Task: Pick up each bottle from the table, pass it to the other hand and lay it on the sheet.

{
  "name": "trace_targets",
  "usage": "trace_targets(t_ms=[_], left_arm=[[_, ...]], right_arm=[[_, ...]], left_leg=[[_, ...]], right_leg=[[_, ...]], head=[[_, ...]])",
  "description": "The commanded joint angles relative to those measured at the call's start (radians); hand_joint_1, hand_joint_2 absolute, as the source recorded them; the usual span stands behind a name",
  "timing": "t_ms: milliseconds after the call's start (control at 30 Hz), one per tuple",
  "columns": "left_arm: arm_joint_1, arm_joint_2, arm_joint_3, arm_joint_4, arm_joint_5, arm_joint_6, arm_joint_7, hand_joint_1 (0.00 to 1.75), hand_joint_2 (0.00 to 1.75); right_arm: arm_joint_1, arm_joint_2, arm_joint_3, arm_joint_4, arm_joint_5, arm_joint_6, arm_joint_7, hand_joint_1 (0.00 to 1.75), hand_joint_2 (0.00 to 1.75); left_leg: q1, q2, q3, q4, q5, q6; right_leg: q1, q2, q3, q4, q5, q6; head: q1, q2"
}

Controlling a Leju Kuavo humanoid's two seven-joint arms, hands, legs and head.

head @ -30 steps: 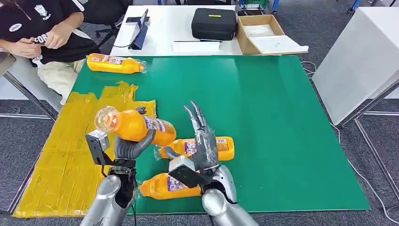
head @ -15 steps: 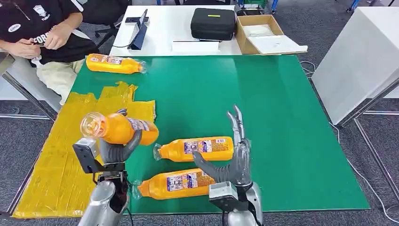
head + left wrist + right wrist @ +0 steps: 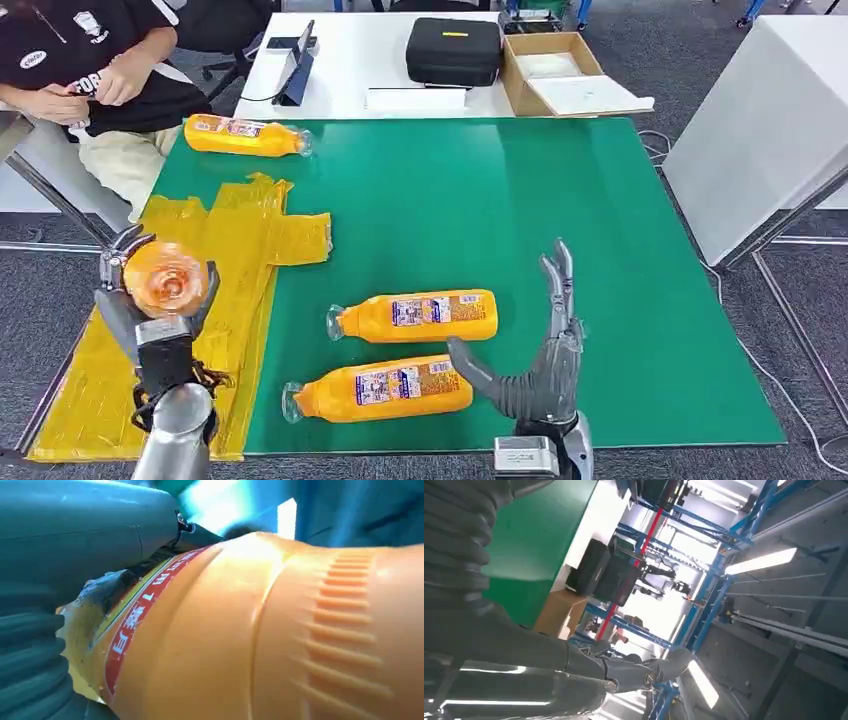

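Since half a second ago the left hand (image 3: 160, 310) has swung out toward nine o'clock with its bottle (image 3: 165, 279), from above the edge of the green mat to over the yellow sheet (image 3: 90, 390), and the right hand (image 3: 535, 375) has drawn back toward five o'clock, away from the two bottles lying near it. The left hand's fingers are wrapped around the held bottle, whose clear end faces the head camera; up close, from the left wrist, the orange body and its red-edged label (image 3: 135, 620) lie against the grey thumb (image 3: 75, 535). The right hand holds nothing: its fingers (image 3: 558, 290) stand straight and close together, pointing to twelve o'clock, with the thumb stuck out toward nine, just beside the label end of the nearest lying bottle (image 3: 378, 387). At twelve o'clock from that one, apart from it, lies a second bottle (image 3: 415, 315), also on its side with the neck to nine o'clock. The green mat (image 3: 560, 190) stretches on; at its far eleven o'clock corner lies a third bottle (image 3: 243, 135). Beyond stand a white table (image 3: 350, 60) with a black case (image 3: 454, 48) and an open cardboard box (image 3: 560, 70), and a seated person (image 3: 90, 70) at ten o'clock
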Motion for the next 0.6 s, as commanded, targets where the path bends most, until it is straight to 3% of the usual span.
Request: trace_targets(t_ms=[33, 200, 433, 500, 567, 600], left_arm=[[-0.007, -0.164, 0.297, -0.121, -0.517, 0.007, -0.009, 1.75, 1.75], [-0.008, -0.176, 0.321, -0.137, -0.637, 0.007, -0.009, 1.75, 1.75], [0.010, -0.199, 0.341, -0.144, -0.933, 0.007, 0.037, 1.75, 1.75], [0.036, -0.090, 0.180, -0.083, -1.030, 0.007, 0.283, 1.75, 1.75], [0.059, 0.012, 0.063, -0.043, -1.046, 0.007, 0.453, 1.75, 1.75], [0.062, 0.110, -0.029, 0.019, -1.047, 0.007, 0.602, 1.75, 1.75]], right_arm=[[0.041, -0.032, 0.017, -0.033, -0.003, -0.013, -0.013, 0.00, 1.75], [0.047, -0.031, 0.016, -0.037, 0.007, -0.010, -0.008, 0.00, 1.75], [0.055, -0.052, 0.026, -0.043, 0.008, -0.030, -0.007, 0.00, 1.75], [0.045, -0.067, 0.033, -0.036, 0.005, -0.044, -0.011, 0.00, 1.75], [0.044, -0.087, 0.032, -0.032, -0.025, -0.052, -0.038, 0.00, 1.75], [0.028, -0.093, 0.042, -0.019, -0.029, -0.060, -0.031, 0.00, 1.75]], left_leg=[[0.001, 0.000, 0.001, 0.001, -0.001, -0.002], [0.002, 0.001, 0.006, 0.000, -0.004, -0.006], [0.001, 0.000, 0.002, 0.000, -0.002, -0.003], [0.001, 0.001, 0.002, -0.001, -0.002, -0.003], [0.000, 0.001, 0.002, -0.002, -0.001, -0.003], [0.001, 0.001, 0.005, -0.002, -0.002, -0.004]], right_leg=[[0.001, 0.000, 0.002, -0.001, -0.001, -0.001], [0.002, 0.000, 0.006, -0.001, -0.002, -0.003], [0.001, -0.001, 0.002, -0.001, -0.001, -0.001], [0.001, 0.000, 0.002, -0.001, 0.000, -0.001], [0.000, 0.000, 0.002, -0.002, 0.000, -0.001], [0.001, -0.001, 0.004, -0.002, -0.001, -0.002]], head=[[0.000, 0.000], [0.000, 0.000], [0.000, 0.000], [0.000, 0.000], [0.000, 0.000], [0.000, 0.000]])
